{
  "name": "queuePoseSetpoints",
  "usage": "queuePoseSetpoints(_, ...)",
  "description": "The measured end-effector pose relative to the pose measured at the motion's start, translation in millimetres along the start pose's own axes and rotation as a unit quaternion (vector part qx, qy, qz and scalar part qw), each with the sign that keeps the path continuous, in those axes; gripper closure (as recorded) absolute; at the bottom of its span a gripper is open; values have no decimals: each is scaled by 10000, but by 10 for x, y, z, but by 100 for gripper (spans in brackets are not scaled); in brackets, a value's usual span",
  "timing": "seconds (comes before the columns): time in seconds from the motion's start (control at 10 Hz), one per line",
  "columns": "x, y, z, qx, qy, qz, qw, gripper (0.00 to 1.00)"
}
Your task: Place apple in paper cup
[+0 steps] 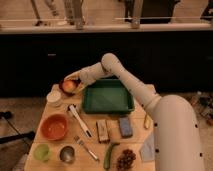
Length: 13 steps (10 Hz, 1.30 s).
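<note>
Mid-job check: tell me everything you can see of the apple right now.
The apple is small, round, red-orange with a yellowish patch. It is at the far left corner of the wooden table, framed by a dark bowl at the end of the gripper, which reaches in from the right. The white paper cup stands just nearer and to its left; the apple is not in it. Whether it is lifted or resting, I cannot tell.

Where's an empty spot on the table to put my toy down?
The green tray looks bare inside. There's a strip of table between it and the blue sponge. The front is crowded: orange bowl, green cup, metal cup, fork, grapes. The gripper is at the apple, beside the paper cup, in the far corner.
</note>
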Motion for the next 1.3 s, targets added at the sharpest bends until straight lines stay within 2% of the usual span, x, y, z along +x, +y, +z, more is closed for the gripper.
queuePoseSetpoints(0.4,-9,24,53,-40,4,-18,10000,100)
queuePoseSetpoints(0.8,-133,-78,551,-278,-96,-112,9995,100)
queuePoseSetpoints(1.3,-96,-240,824,-444,-305,-201,9983,100)
